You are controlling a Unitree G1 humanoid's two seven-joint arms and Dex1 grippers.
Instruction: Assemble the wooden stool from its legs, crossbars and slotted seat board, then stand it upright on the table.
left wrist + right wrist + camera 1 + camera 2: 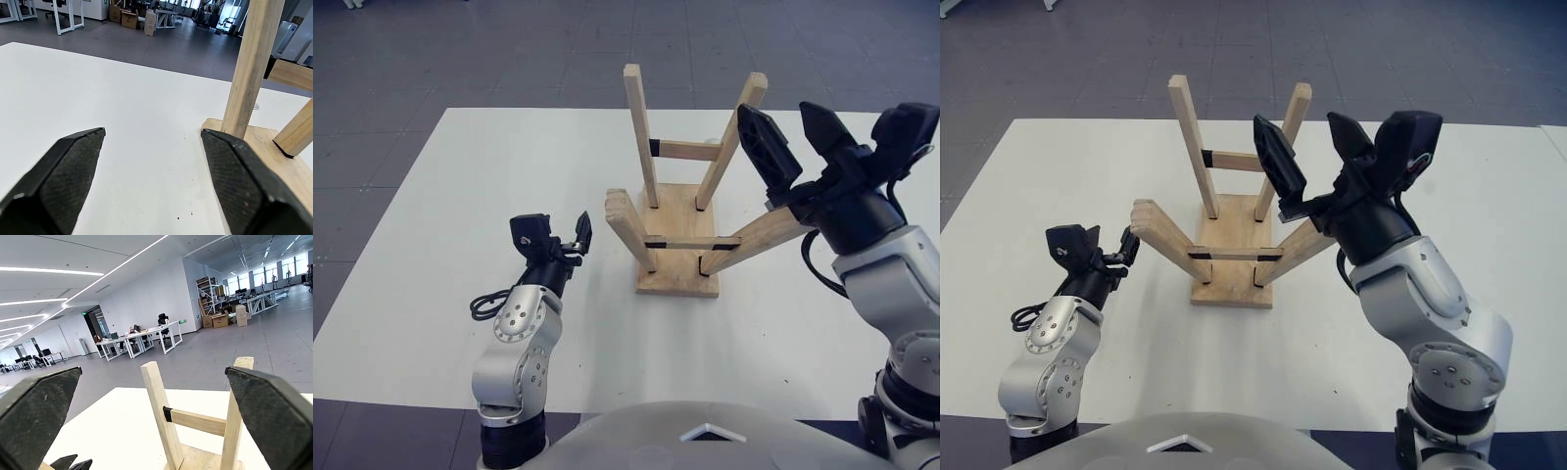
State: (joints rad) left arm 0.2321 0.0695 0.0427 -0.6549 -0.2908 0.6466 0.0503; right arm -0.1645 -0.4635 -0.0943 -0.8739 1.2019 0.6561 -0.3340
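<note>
In the left eye view, the pale wooden stool (690, 243) is seen upturned, seat (675, 220) flat on the white worktop (460, 196), with the left gripper (557, 233) low beside it and the right gripper (773, 110) raised over its near right leg (754, 238), both spread. In the left wrist view a leg (252, 63) is seen just beyond the fingers (68, 176). In the right wrist view the far crossbar (198, 421) is framed; the stool is judged light and stiff, best gripped by a leg

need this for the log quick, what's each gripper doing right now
Left gripper: open, holding nothing.
Right gripper: open, holding nothing.
</note>
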